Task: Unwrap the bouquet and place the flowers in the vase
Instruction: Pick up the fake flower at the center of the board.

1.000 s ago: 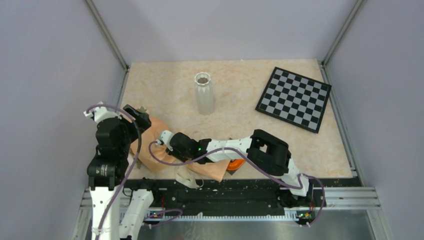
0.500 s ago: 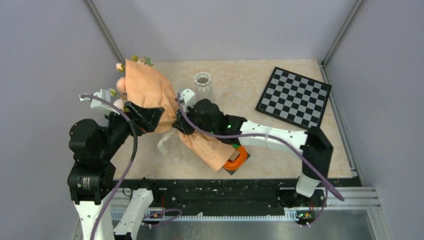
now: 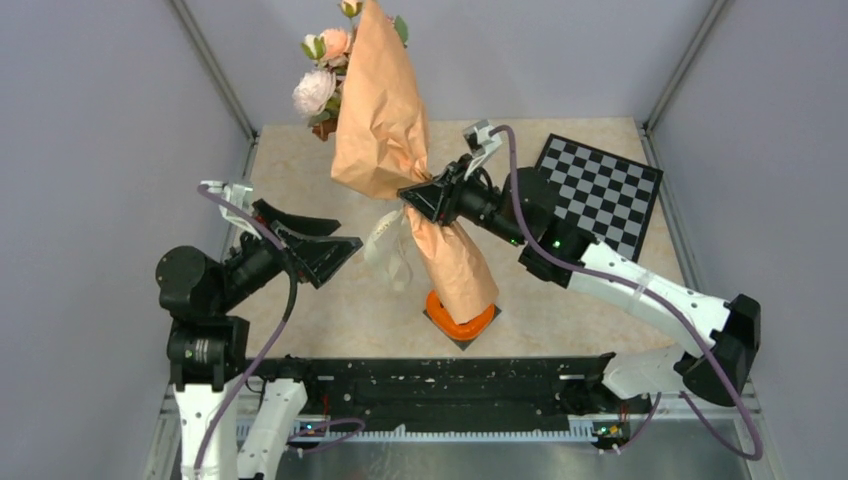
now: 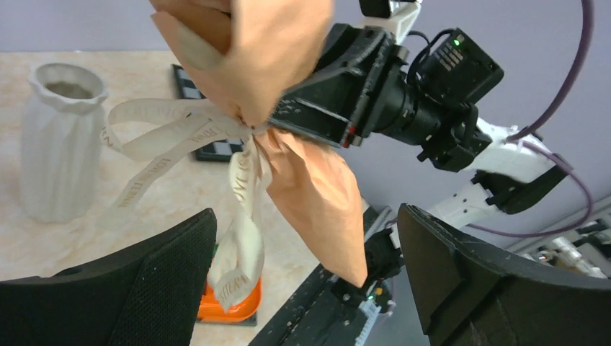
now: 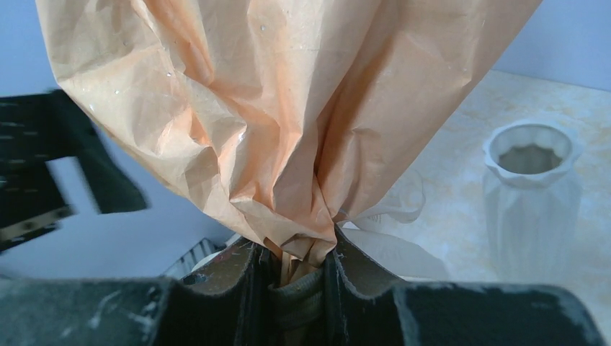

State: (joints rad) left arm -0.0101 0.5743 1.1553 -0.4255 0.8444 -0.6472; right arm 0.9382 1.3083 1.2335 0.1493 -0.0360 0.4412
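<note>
- Gaping at its widest, the left gripper (image 3: 345, 233) holds nothing; it sits high over the near left of the beige stone-patterned table (image 3: 300, 170), aimed at the bundle.
- A small orange plastic ring (image 3: 458, 325) lies near the front edge, at centre.
- The right gripper (image 5: 299, 252) is clamped on the cinched waist of the long peach-tan kraft-paper bouquet (image 3: 385, 110), holding it off the table, nearly upright, lower tip toward the ring.
- A cream printed ribbon (image 4: 166, 137) dangles loose from that waist.
- The tall ribbed white vase (image 4: 58, 137) stands upright behind the bundle.
- A black-and-white checkerboard (image 3: 600, 190) lies far right.
- Peach and pale pink artificial roses (image 3: 318, 90) poke from the wrap's top.
</note>
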